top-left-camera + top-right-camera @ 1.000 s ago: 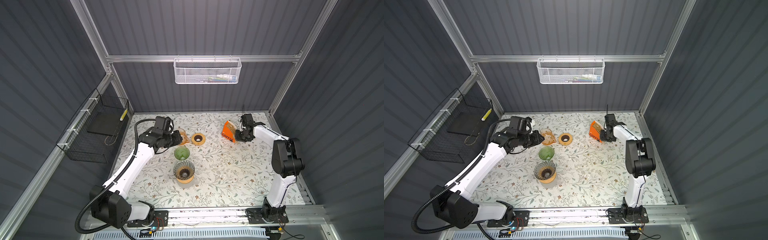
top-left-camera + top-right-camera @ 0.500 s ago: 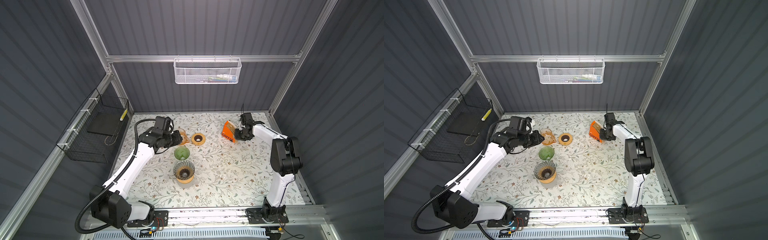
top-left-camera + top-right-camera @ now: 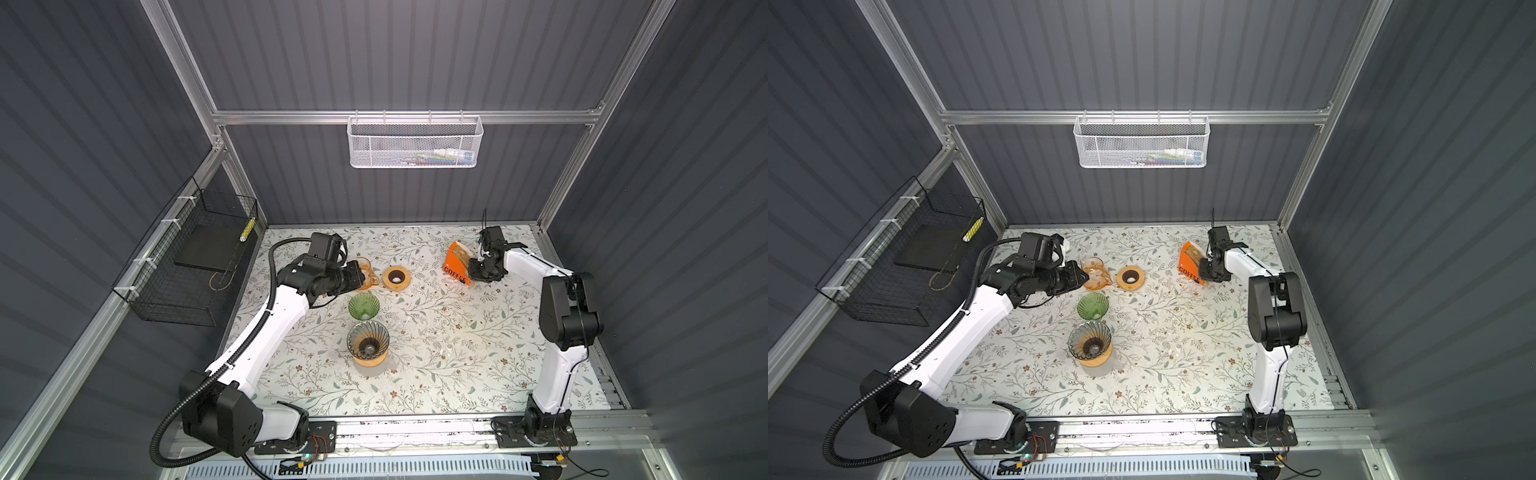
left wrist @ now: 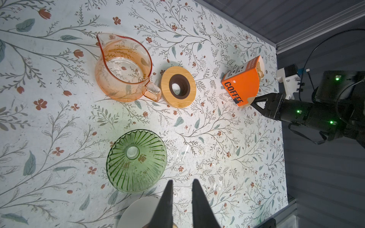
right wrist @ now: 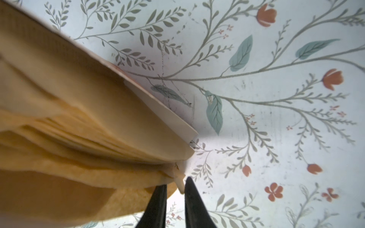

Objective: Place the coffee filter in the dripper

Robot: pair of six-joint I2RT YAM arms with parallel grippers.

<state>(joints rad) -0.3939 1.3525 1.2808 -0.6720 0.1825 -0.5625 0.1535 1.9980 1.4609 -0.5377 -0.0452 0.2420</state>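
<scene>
Many coffee filters [image 5: 79, 128] (in orange box [image 3: 455, 266]), right gripper [image 5: 175, 183] at their corner

Orange box [image 4: 242, 86], tan filters [image 5: 79, 118] — green ribbed dripper [image 4: 136, 160], peach pitcher [image 4: 122, 69], floral-print table [image 4: 217, 148].

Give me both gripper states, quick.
Left gripper: slightly open, holding nothing.
Right gripper: slightly open at the edge of the coffee filters, none clamped.

The left arm [image 3: 274, 328] hovers well above the table, well apart from the orange filter box [image 3: 455, 268]; its left gripper [image 4: 182, 180] is narrowly parted and empty. The right arm [image 3: 532, 266] folds inward, right gripper [image 5: 175, 182] at that box's open end, jaws slightly apart.
</scene>
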